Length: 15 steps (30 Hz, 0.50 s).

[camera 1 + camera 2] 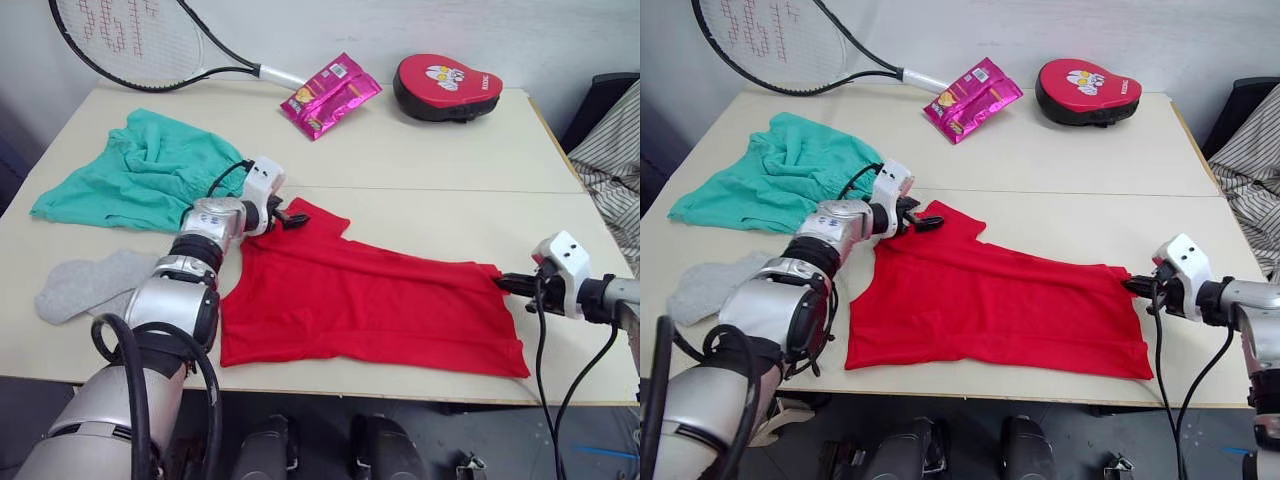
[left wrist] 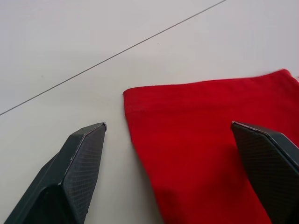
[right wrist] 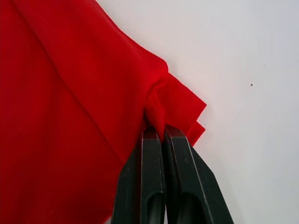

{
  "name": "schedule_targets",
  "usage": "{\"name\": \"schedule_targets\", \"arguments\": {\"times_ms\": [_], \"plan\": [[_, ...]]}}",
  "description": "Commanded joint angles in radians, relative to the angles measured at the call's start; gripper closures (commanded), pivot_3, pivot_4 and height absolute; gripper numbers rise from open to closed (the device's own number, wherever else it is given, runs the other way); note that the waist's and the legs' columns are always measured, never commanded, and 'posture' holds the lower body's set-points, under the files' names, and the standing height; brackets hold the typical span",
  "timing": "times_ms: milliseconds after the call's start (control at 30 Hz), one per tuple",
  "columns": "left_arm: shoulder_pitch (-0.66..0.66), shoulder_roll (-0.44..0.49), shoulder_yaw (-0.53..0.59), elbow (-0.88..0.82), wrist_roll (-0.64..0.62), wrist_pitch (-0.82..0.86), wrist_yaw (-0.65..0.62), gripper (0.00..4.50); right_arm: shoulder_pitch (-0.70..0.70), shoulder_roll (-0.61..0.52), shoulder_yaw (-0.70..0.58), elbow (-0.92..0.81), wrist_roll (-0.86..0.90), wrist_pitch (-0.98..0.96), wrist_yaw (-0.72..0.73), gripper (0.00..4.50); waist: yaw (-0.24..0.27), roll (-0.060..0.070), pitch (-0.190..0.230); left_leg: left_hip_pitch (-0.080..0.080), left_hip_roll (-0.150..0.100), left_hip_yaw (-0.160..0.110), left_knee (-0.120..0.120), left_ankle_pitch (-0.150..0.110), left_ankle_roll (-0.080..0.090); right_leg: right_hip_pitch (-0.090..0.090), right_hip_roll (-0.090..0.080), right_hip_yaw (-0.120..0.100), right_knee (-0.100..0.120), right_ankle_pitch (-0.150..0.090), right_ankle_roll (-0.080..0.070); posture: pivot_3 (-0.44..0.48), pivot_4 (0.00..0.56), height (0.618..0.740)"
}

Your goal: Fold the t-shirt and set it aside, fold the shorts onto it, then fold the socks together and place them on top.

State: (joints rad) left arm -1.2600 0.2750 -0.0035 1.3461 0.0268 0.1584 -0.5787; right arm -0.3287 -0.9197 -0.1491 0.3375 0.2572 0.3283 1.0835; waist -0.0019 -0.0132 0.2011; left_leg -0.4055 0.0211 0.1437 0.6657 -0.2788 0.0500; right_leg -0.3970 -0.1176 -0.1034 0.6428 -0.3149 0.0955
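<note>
T-shirt lies flat across lower centre of the head view, on the table, long axis running left-right. Right gripper at right edge of frame, fingers pinched closed on a bunched corner of the t-shirt's hem, cloth puckered at the tips. Left gripper at centre-left, fingers spread wide, straddling the red sleeve edge, one finger over bare table, the other over cloth, nothing pinched yet. Shorts crumpled in upper left, well apart from the shirt. Socks at left edge, lower, just beside the left arm. Racket, pink snack packet and red padded mitt along the top, out of the way. Judgement: near side is already folded in, far side's fold is being set up. To do it well, left gripper should settle lower so both fingers bracket the sleeve edge, close on cloth not table, then both ends lift together at matching height and carry over evenly so the fold line stays straight. Risk: right corner is a thin bunched pinch, could slip if pulled taut.
</note>
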Motion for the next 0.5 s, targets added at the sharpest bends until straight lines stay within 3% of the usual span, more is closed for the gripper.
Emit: {"name": "schedule_targets", "arguments": {"times_ms": [33, 500], "plan": [[-0.014, -0.021, -0.013, 0.006, 0.049, -0.009, 0.037, 0.4, 0.024, 0.004, -0.04, -0.059, 0.027, 0.005, -0.015, 4.5, 0.001, 0.0, 0.0, 0.0, 0.0, 0.0, 0.0, 0.0, 0.0, 0.0, 0.0, 0.0, 0.0, 0.0, 0.0, 0.0, 0.15, 0.74], [0.002, -0.019, 0.081, -0.001, 0.038, -0.108, 0.046, 4.38, 0.135, 0.009, -0.096, -0.168, 0.068, 0.035, -0.066, 4.5, 0.001, 0.0, 0.0, 0.0, -0.001, 0.0, 0.0, 0.0, 0.0, 0.0, -0.001, 0.0, -0.003, 0.0, 0.0, 0.0, 0.15, 0.74]]}}
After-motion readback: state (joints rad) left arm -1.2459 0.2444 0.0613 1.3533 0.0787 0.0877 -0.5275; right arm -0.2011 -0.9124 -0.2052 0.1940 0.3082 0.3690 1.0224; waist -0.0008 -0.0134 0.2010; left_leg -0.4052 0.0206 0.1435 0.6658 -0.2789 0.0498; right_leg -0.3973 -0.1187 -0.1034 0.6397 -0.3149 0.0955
